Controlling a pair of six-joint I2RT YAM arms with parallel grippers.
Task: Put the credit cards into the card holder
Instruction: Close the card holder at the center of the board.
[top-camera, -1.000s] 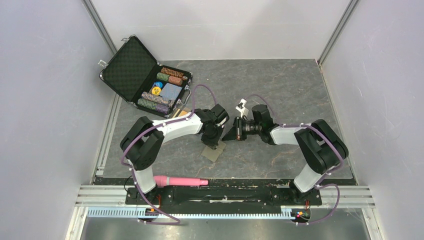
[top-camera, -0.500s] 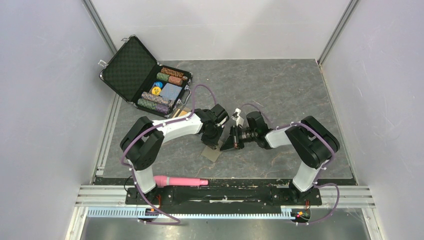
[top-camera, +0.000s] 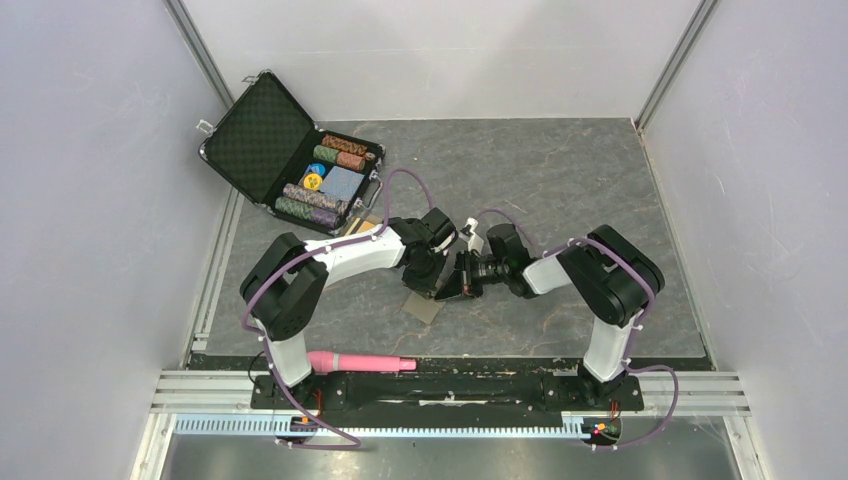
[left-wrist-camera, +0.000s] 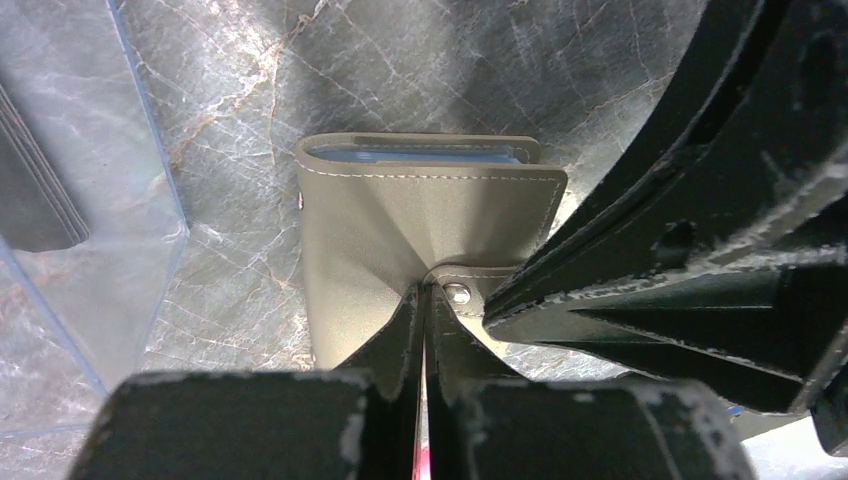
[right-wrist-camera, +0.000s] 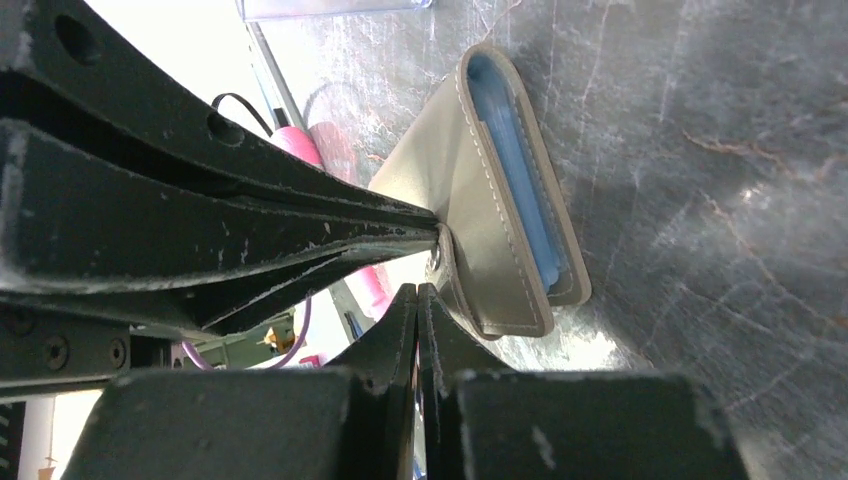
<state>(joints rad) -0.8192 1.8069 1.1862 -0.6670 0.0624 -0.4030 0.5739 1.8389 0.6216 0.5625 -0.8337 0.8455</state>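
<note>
**Both grippers meeting at the card holder's flap; no card being carried**

The left gripper (left-wrist-camera: 421, 296) is closed over the card holder (left-wrist-camera: 420, 215), pressing its top cover down with its fingertips. The right gripper (right-wrist-camera: 417, 292) is coming in from the opposite side with its fingers fully closed. Its tips are sitting just beside the snap tab (left-wrist-camera: 459, 292), and I cannot tell whether they are pinching it.

The holder is lying flat on the table (top-camera: 580, 180) between the two arms. Its blue-lined mouth is running along the edge farthest from the left gripper.

Bare surface is showing beyond and to the right. The chip case (top-camera: 290, 160) is standing well apart, far left, and a pink tool (top-camera: 360, 361) is lying near the bases. The credit cards are not clearly showing.
</note>
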